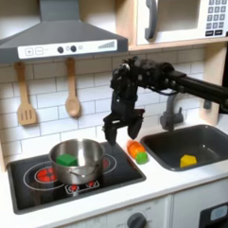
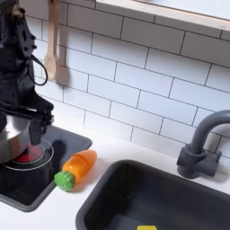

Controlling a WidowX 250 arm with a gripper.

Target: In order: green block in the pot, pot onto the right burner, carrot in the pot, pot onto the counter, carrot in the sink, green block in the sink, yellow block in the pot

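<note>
While the pot (image 1: 77,158) sits on the black cooktop (image 1: 34,186) at the first exterior view's left, the green block (image 1: 66,159) lies inside it. Just right of the pot, the gripper (image 1: 123,132) hangs above the cooktop's far right corner, its fingers spread apart and holding nothing. Next comes the carrot (image 1: 137,151), lying on the bench (image 1: 176,184) between cooktop and sink (image 1: 163,146), green end toward the near edge. Farthest right, the yellow block (image 1: 188,160) rests in the sink basin, with the faucet (image 2: 205,144) behind.
</note>
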